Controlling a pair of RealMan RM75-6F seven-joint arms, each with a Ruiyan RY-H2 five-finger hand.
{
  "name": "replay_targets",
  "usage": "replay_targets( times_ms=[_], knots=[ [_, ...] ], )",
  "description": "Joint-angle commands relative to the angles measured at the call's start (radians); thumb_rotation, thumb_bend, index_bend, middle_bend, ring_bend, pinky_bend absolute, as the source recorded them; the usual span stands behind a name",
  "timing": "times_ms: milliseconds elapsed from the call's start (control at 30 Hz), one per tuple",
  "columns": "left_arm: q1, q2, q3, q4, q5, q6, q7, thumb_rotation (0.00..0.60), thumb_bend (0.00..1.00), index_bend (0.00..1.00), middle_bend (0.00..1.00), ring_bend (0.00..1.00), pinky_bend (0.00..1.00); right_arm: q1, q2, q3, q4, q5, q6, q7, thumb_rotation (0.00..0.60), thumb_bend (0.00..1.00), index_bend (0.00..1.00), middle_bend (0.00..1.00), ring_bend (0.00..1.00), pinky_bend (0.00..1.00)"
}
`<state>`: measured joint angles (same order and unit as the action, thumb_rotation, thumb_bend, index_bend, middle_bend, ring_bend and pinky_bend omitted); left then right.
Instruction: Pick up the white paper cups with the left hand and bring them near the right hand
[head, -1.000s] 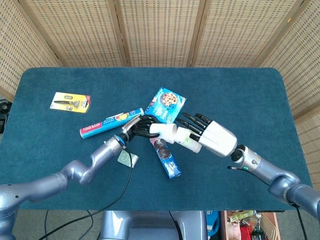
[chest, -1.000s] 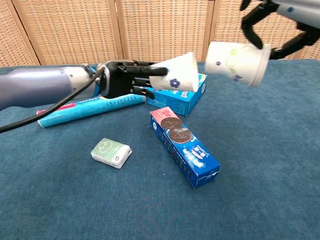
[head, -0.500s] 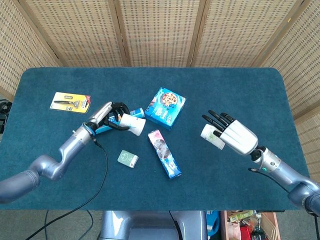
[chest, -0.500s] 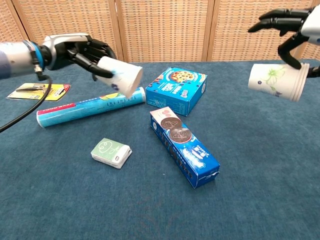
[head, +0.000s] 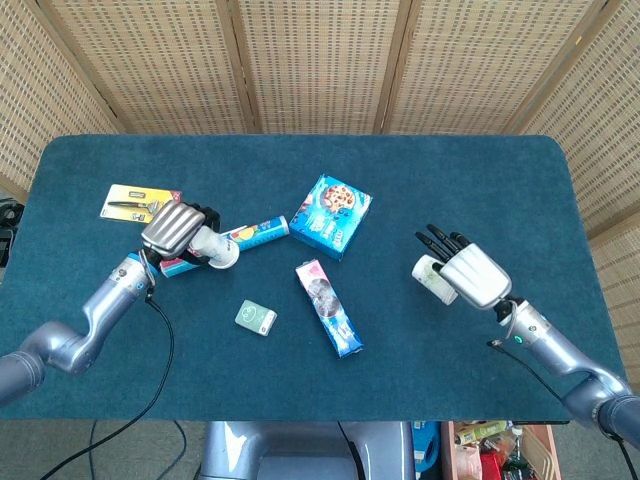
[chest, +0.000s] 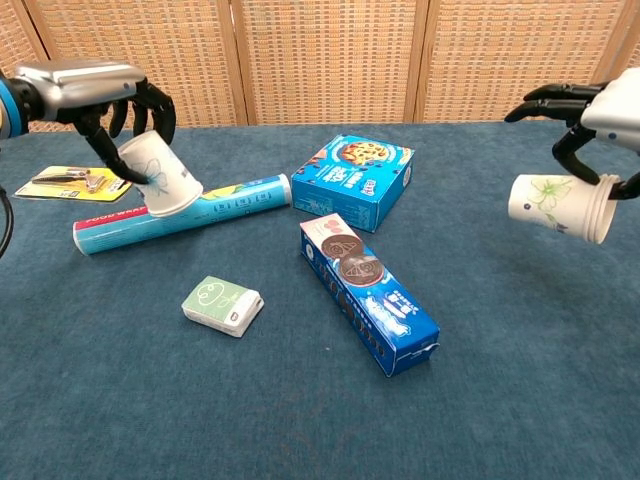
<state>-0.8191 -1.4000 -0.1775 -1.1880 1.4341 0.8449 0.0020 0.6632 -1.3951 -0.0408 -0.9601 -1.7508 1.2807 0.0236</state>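
Note:
My left hand (head: 172, 228) (chest: 105, 92) holds a white paper cup (head: 214, 246) (chest: 160, 176) over the left part of the table, the cup tilted with its mouth down toward the long blue tube (head: 225, 245) (chest: 180, 215). Far to the right, my right hand (head: 465, 275) (chest: 590, 115) grips another white paper cup with a green print (head: 431, 277) (chest: 555, 205), lying on its side in the air above the table. The two hands are wide apart.
A blue cookie box (head: 331, 211) (chest: 355, 180), a long blue biscuit pack (head: 328, 307) (chest: 368, 290) and a small green-white packet (head: 256, 317) (chest: 222, 303) lie mid-table. A yellow razor card (head: 140, 204) (chest: 70, 182) lies at the far left. Table edge (head: 300, 415) is near.
The hands, close together a second ago, have drawn apart. My left hand carried its cup left to above the blue tube; my right hand pulled back right and lowered its cup.

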Motion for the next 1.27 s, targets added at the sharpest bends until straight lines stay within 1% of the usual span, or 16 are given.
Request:
replay_targets(
  times_ms=[33, 67, 100, 133, 167, 200, 233, 267, 300, 467, 600, 700, 767, 1033, 1133, 1267],
  knots=[
    [0.016, -0.027, 0.030, -0.010, -0.009, 0.044, 0.097, 0.600, 0.13, 0.49, 0.48, 0.44, 0.51, -0.001, 0.003, -0.004, -0.016, 0.012, -0.028, -0.003, 0.600, 0.60, 0.49, 0.14, 0.00, 0.35],
    [0.016, -0.029, 0.033, -0.011, -0.010, 0.044, 0.113, 0.600, 0.13, 0.49, 0.43, 0.40, 0.48, -0.001, 0.007, -0.005, -0.023, 0.016, -0.039, -0.005, 0.600, 0.51, 0.36, 0.11, 0.00, 0.35],
    [0.016, -0.030, 0.037, -0.014, -0.013, 0.041, 0.129, 0.600, 0.13, 0.45, 0.35, 0.31, 0.42, -0.002, 0.010, -0.004, -0.030, 0.022, -0.047, -0.011, 0.600, 0.42, 0.28, 0.09, 0.00, 0.33],
    [0.015, -0.027, 0.044, -0.021, -0.020, 0.028, 0.150, 0.600, 0.13, 0.40, 0.27, 0.24, 0.36, -0.006, 0.010, 0.002, -0.036, 0.035, -0.054, -0.027, 0.600, 0.24, 0.17, 0.06, 0.00, 0.28],
    [0.015, -0.022, 0.047, -0.032, -0.030, 0.017, 0.166, 0.600, 0.13, 0.28, 0.14, 0.13, 0.26, -0.010, 0.011, 0.009, -0.045, 0.047, -0.057, -0.043, 0.600, 0.11, 0.09, 0.03, 0.00, 0.22],
    [0.015, -0.013, 0.047, -0.053, -0.046, 0.005, 0.180, 0.600, 0.13, 0.14, 0.05, 0.04, 0.18, -0.016, 0.013, 0.019, -0.064, 0.065, -0.062, -0.058, 0.600, 0.05, 0.05, 0.02, 0.00, 0.17],
    [0.016, -0.005, 0.046, -0.070, -0.058, 0.000, 0.187, 0.600, 0.13, 0.08, 0.02, 0.01, 0.14, -0.021, 0.017, 0.025, -0.084, 0.080, -0.067, -0.064, 0.600, 0.01, 0.02, 0.00, 0.00, 0.11],
    [0.022, 0.009, 0.040, -0.099, -0.074, 0.005, 0.188, 0.600, 0.13, 0.02, 0.00, 0.00, 0.09, -0.030, 0.026, 0.040, -0.122, 0.105, -0.065, -0.067, 0.600, 0.00, 0.00, 0.00, 0.00, 0.08],
    [0.027, 0.021, 0.037, -0.118, -0.083, 0.010, 0.192, 0.600, 0.13, 0.00, 0.00, 0.00, 0.07, -0.035, 0.036, 0.047, -0.151, 0.116, -0.063, -0.075, 0.600, 0.00, 0.00, 0.00, 0.00, 0.07],
    [0.058, 0.090, 0.018, -0.220, -0.124, 0.047, 0.176, 0.600, 0.13, 0.00, 0.00, 0.00, 0.04, -0.066, 0.092, 0.076, -0.292, 0.154, -0.028, -0.093, 0.600, 0.00, 0.00, 0.00, 0.00, 0.06],
    [0.097, 0.142, 0.010, -0.280, -0.138, 0.098, 0.141, 0.600, 0.13, 0.00, 0.00, 0.00, 0.02, -0.102, 0.134, 0.084, -0.384, 0.173, 0.010, -0.095, 0.600, 0.00, 0.00, 0.00, 0.00, 0.05],
    [0.184, 0.209, 0.016, -0.348, -0.184, 0.188, 0.120, 0.600, 0.13, 0.00, 0.00, 0.00, 0.00, -0.178, 0.180, 0.076, -0.473, 0.196, 0.088, -0.089, 0.600, 0.00, 0.00, 0.00, 0.00, 0.02],
    [0.233, 0.232, 0.027, -0.381, -0.202, 0.245, 0.129, 0.600, 0.13, 0.00, 0.00, 0.00, 0.00, -0.217, 0.195, 0.071, -0.505, 0.209, 0.125, -0.094, 0.600, 0.00, 0.00, 0.00, 0.00, 0.00],
    [0.447, 0.236, 0.078, -0.456, -0.242, 0.514, 0.136, 0.600, 0.13, 0.00, 0.00, 0.00, 0.00, -0.369, 0.195, 0.055, -0.545, 0.280, 0.247, -0.107, 0.600, 0.00, 0.00, 0.00, 0.00, 0.00],
    [0.503, 0.232, 0.103, -0.465, -0.244, 0.559, 0.126, 0.600, 0.13, 0.00, 0.00, 0.00, 0.00, -0.407, 0.181, 0.054, -0.535, 0.291, 0.276, -0.094, 0.600, 0.00, 0.00, 0.00, 0.00, 0.00],
    [0.541, 0.223, 0.126, -0.438, -0.213, 0.576, 0.099, 0.600, 0.13, 0.00, 0.00, 0.00, 0.00, -0.437, 0.165, 0.056, -0.500, 0.290, 0.292, -0.072, 0.600, 0.00, 0.00, 0.00, 0.00, 0.00]
  ],
)
